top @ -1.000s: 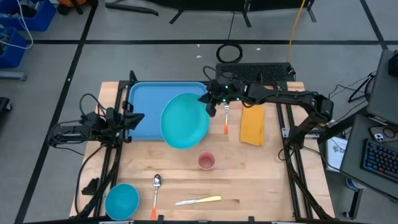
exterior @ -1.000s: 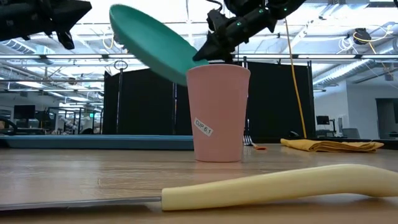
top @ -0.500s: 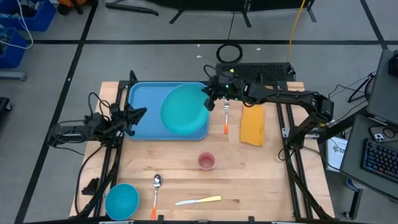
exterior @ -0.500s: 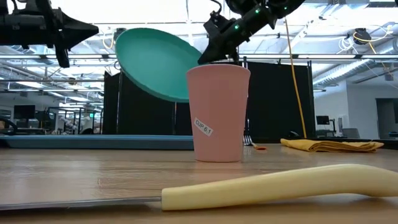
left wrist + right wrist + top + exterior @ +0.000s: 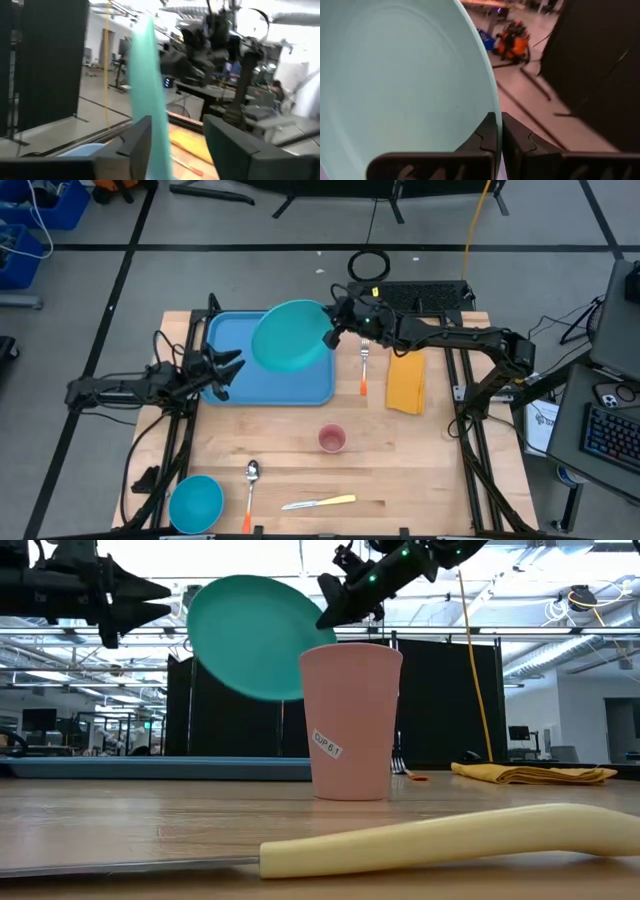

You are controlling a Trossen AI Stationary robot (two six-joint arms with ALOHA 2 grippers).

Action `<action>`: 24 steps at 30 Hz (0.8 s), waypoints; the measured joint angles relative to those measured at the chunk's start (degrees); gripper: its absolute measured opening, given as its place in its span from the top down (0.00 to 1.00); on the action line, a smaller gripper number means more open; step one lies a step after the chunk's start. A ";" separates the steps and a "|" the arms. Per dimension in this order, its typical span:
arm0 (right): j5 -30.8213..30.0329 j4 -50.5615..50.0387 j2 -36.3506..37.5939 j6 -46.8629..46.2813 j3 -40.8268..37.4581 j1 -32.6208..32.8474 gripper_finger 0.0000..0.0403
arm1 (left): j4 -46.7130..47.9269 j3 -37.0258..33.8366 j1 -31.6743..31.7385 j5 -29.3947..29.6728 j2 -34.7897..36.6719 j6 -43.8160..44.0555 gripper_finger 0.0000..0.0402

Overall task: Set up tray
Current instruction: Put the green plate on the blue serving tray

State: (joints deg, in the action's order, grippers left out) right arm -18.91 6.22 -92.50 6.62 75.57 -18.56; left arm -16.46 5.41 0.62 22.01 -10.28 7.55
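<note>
The light-blue tray lies flat at the table's far left. A round teal plate hangs tilted above the tray's far right part, with my right gripper shut on its rim. In the low view the plate stands steeply behind the pink cup. My left gripper hovers open over the tray's left part and points at the plate, a short way from its rim. In the left wrist view the plate shows edge-on beyond the open fingers. My right gripper pinches the plate's rim on the side toward the table's right, one finger on each face. The fingers come from the right, slanting down. The plate is lifted clear of the tray and steeply tilted, its hollow face up and toward the near edge.
An orange-handled fork and a folded yellow napkin lie right of the tray. The pink cup stands mid-table. A spoon, a cream-handled knife and a blue bowl lie near the front edge.
My right gripper has carried the plate up and toward the table's far side, from over the tray's near right corner to over its far right part. The plate has tipped steeper. My left gripper has opened and edged right toward the plate.
</note>
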 joint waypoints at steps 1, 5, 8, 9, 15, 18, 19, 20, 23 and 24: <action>-0.60 0.85 -0.01 0.47 0.00 0.13 1.00 | -0.49 0.01 -0.02 -0.49 -0.55 0.00 0.50; 1.20 2.80 -0.01 0.21 0.00 0.62 1.00 | -1.70 0.02 0.04 1.19 -2.90 0.07 0.45; 0.55 2.91 -0.01 1.11 0.00 1.34 1.00 | -3.58 0.02 0.04 1.60 -4.66 0.04 0.43; 0.09 2.91 -0.01 1.50 0.00 1.56 1.00 | -4.37 0.02 0.04 1.56 -5.19 -0.02 0.43; -0.36 5.37 -0.01 1.56 0.00 2.10 1.00 | -6.90 0.02 0.04 1.97 -8.63 -0.29 0.43; 2.23 5.40 -0.01 0.67 -0.01 2.70 1.00 | -8.94 0.02 0.04 2.15 -10.09 -0.37 0.43; 2.36 5.44 -0.01 0.64 -0.02 2.86 1.00 | -9.41 0.00 0.04 2.13 -10.48 -0.35 0.43; 2.33 5.49 -0.01 0.74 -0.02 2.98 1.00 | -9.68 0.02 0.04 2.13 -10.80 -0.37 0.43; 2.33 5.55 -0.01 1.17 -0.02 2.92 1.00 | -9.93 0.01 0.04 2.81 -11.45 -1.01 0.43; 2.33 5.53 -0.01 1.22 -0.02 2.92 1.00 | -9.94 0.00 0.04 3.31 -11.61 -1.15 0.43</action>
State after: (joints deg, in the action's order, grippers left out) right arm -16.58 11.75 -92.51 7.83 75.55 -15.64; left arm -26.39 5.41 0.67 25.32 -21.88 6.40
